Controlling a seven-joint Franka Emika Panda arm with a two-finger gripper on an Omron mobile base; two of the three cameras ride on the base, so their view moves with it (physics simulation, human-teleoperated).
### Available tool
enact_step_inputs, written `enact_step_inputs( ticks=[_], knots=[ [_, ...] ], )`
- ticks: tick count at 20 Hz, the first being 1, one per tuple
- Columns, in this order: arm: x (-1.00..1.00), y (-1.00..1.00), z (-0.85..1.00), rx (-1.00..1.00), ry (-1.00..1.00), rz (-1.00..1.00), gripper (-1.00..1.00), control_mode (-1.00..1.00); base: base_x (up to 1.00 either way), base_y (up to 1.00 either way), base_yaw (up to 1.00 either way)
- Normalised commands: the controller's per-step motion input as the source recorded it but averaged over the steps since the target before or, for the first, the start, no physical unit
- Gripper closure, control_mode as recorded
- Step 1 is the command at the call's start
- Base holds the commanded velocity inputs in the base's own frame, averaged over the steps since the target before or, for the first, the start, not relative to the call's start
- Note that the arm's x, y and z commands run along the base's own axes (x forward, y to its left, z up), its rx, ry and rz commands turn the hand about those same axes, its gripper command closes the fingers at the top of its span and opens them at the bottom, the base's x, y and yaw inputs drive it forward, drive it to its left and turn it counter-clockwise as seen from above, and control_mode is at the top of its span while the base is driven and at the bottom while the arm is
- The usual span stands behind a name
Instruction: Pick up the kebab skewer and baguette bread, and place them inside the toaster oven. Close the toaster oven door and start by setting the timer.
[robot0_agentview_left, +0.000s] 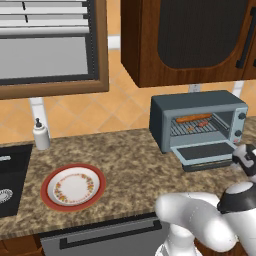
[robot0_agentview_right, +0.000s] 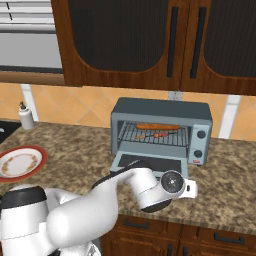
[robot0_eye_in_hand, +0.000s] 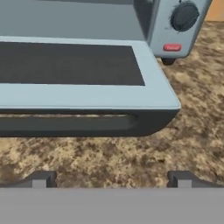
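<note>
Toaster oven (robot0_agentview_right: 161, 131): sitting on the granite counter (robot0_agentview_left: 130, 160) ahead of the fingers, its cavity showing open.
Toaster oven door (robot0_eye_in_hand: 87, 89): lying dropped flat just beyond the fingertips, its dark handle bar (robot0_eye_in_hand: 78, 124) facing them, apart from both.
Baguette bread (robot0_agentview_right: 157, 126): resting on the wire rack (robot0_agentview_right: 155, 135) inside the oven, well beyond the fingers.
Kebab skewer (robot0_agentview_right: 159, 135): lying on the same rack, just in front of the bread.
Gripper (robot0_eye_in_hand: 111, 179): hovering low over the counter before the door's edge, fingers spread wide and grasping nothing.
Knobs (robot0_eye_in_hand: 184, 16): sitting on the oven's right panel, ahead and right of the fingers.
Plate (robot0_agentview_left: 73, 187): standing far to the left of the fingers, on the counter.
</note>
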Motion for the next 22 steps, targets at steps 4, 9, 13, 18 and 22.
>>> enact_step_inputs(
  ticks=[4, 9, 13, 18, 22],
  knots=[
    [0.04, 0.0, -0.37, 0.0, 0.01, 0.0, -1.0, -1.0, 0.0, 0.0, 0.0],
    [0.19, 0.0, -0.31, 0.0, -0.02, 0.0, -1.0, -1.0, 0.0, 0.0, 0.0],
    [0.22, 0.0, -0.07, 0.0, -0.07, 0.0, -1.0, -1.0, 0.0, 0.0, 0.0],
    [0.22, 0.0, -0.04, 0.0, -0.03, 0.0, -1.0, -1.0, 0.0, 0.0, 0.0],
    [0.09, 0.0, -0.01, 0.0, 0.0, 0.0, -1.0, -1.0, 0.0, 0.0, 0.0]
  ],
)
